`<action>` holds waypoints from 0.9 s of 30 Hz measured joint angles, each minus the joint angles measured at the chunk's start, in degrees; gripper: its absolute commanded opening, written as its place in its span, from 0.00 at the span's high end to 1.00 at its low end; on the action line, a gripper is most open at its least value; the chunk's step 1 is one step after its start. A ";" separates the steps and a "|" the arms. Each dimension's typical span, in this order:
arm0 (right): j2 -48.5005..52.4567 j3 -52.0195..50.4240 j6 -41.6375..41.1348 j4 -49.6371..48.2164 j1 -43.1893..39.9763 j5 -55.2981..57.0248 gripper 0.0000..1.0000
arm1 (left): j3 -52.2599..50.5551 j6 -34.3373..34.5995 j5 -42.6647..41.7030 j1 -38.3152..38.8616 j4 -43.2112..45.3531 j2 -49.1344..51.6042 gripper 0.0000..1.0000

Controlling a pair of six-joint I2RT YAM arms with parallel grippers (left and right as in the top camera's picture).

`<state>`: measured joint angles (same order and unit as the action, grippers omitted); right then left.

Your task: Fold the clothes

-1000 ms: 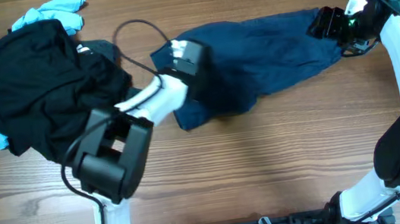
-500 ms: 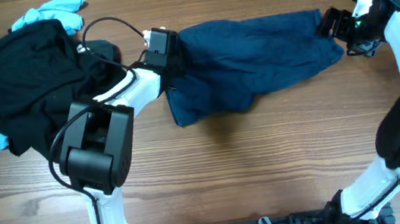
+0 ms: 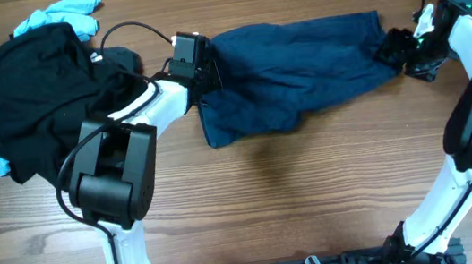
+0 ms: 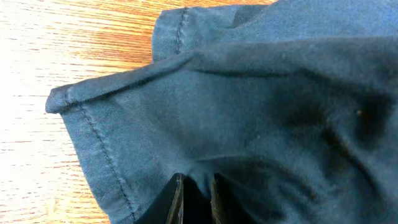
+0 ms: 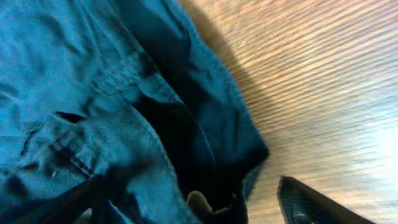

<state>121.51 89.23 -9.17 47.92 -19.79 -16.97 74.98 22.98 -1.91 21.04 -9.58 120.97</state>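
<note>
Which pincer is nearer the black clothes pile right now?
Left. The left pincer grips the navy shorts at their left end, beside the black pile; the right pincer is at the shorts' far right end.

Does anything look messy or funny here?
Yes. The black clothes sit in a crumpled heap at the left, with a light-blue piece poking out at its edges. The navy shorts lie bunched, not flat.

Wrist view: the left fingers barely peek in, cut off at the bottom edge, tips buried in the shorts. Opposite wrist: all blur, the right finger clipped by the frame. Overhead, the light-blue garment lies mostly hidden under the black pile.
</note>
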 measured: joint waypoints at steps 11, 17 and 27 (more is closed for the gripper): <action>0.85 0.00 0.04 -1.09 -0.48 -9.64 0.96 | 0.17 -0.02 -0.39 0.02 -0.68 -0.02 0.87; -9.81 0.02 0.94 -1.01 1.46 -16.72 0.96 | 0.26 0.00 -0.61 0.02 -1.20 -0.07 0.89; -19.96 0.76 1.31 -1.38 29.55 -17.51 0.96 | 0.31 0.00 -1.25 0.87 -1.79 -0.13 0.91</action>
<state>101.56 90.00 -7.86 46.54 9.76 -34.48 75.29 22.98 -3.16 21.91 -11.38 120.84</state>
